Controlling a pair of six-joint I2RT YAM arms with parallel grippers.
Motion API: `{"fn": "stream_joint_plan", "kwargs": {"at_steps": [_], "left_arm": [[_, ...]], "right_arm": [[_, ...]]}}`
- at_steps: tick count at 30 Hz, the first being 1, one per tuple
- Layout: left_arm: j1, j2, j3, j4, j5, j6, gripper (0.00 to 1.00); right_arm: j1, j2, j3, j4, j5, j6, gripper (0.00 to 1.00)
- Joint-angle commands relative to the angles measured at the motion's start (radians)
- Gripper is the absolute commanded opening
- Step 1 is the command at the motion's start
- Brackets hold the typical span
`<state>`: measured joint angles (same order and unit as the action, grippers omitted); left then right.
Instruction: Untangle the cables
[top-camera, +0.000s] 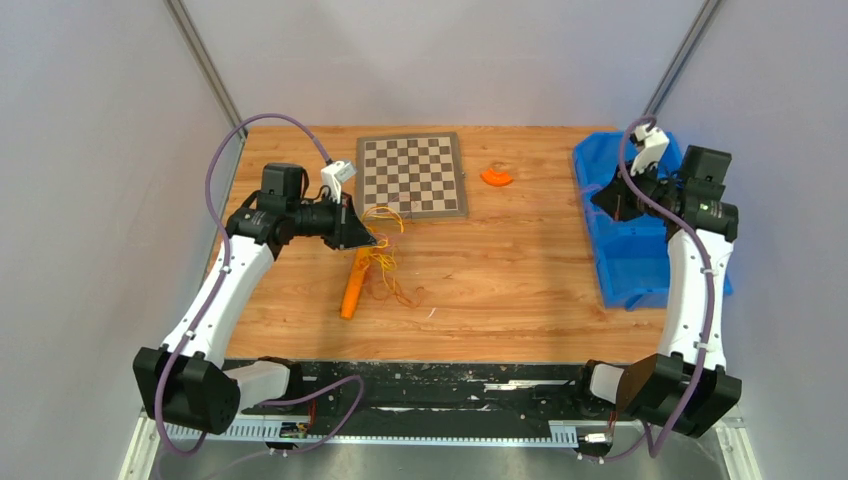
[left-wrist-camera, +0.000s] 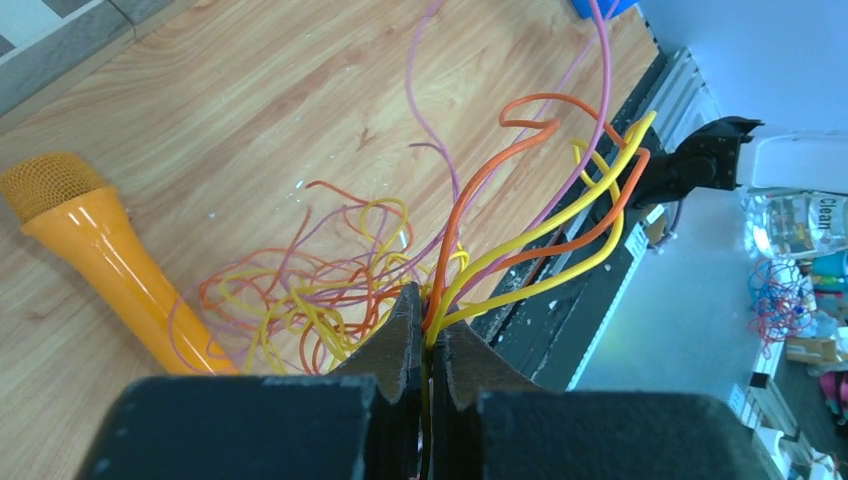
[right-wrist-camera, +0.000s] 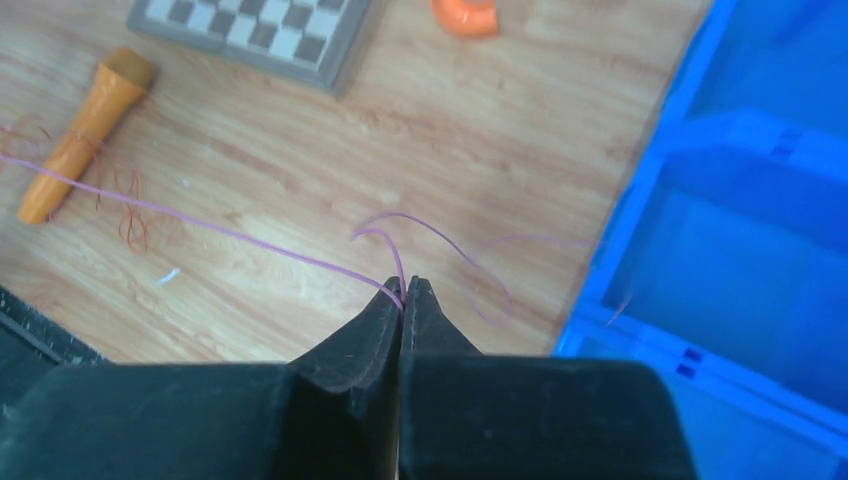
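Observation:
The cables (top-camera: 385, 262) are a loose tangle of thin yellow, orange and purple wires on the table left of centre. My left gripper (top-camera: 374, 240) hangs just above the tangle. In the left wrist view the left gripper (left-wrist-camera: 428, 306) is shut on several yellow and orange strands (left-wrist-camera: 520, 235), which loop up from its jaws, with the rest of the tangle (left-wrist-camera: 300, 290) on the wood below. My right gripper (top-camera: 600, 198) is at the blue bin's left edge. In the right wrist view the right gripper (right-wrist-camera: 403, 290) is shut on one thin purple wire (right-wrist-camera: 200, 222) stretching left towards the tangle.
An orange microphone-shaped stick (top-camera: 352, 290) lies beside the tangle, also in the left wrist view (left-wrist-camera: 100, 245) and the right wrist view (right-wrist-camera: 85, 130). A chessboard (top-camera: 412, 175) and a small orange piece (top-camera: 496, 177) are at the back. A blue bin (top-camera: 630, 230) stands at the right.

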<state>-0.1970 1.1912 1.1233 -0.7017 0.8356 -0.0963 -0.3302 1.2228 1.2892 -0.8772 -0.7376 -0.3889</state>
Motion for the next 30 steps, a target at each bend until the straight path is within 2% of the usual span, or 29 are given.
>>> {"fn": "stream_joint_plan", "kwargs": {"at_steps": [1, 2, 5, 7, 10, 14, 22, 30], "left_arm": [[-0.006, 0.03, -0.021, 0.002, -0.043, 0.077, 0.0], [-0.002, 0.036, -0.037, -0.01, -0.059, 0.13, 0.0], [0.022, 0.03, -0.103, -0.017, -0.067, 0.17, 0.01], [0.035, 0.013, -0.138, 0.0, -0.07, 0.183, 0.07], [0.039, -0.004, -0.177, 0.022, -0.078, 0.188, 0.12], [0.04, 0.005, -0.213, 0.043, -0.081, 0.198, 0.12], [0.014, 0.017, -0.182, 0.082, -0.02, 0.161, 0.04], [-0.149, 0.059, -0.05, 0.149, -0.037, 0.08, 0.03]], "right_arm": [[-0.039, 0.005, 0.234, 0.027, -0.026, 0.033, 0.0], [-0.064, 0.023, 0.287, 0.036, -0.026, 0.045, 0.0], [-0.15, 0.088, 0.449, 0.052, -0.048, 0.094, 0.0], [-0.189, 0.123, 0.533, 0.073, -0.054, 0.127, 0.0], [-0.222, 0.166, 0.623, 0.107, -0.049, 0.171, 0.0], [-0.25, 0.21, 0.726, 0.136, -0.063, 0.226, 0.0], [-0.26, 0.261, 0.798, 0.193, -0.027, 0.254, 0.0], [-0.265, 0.39, 0.861, 0.237, -0.036, 0.283, 0.0]]}}
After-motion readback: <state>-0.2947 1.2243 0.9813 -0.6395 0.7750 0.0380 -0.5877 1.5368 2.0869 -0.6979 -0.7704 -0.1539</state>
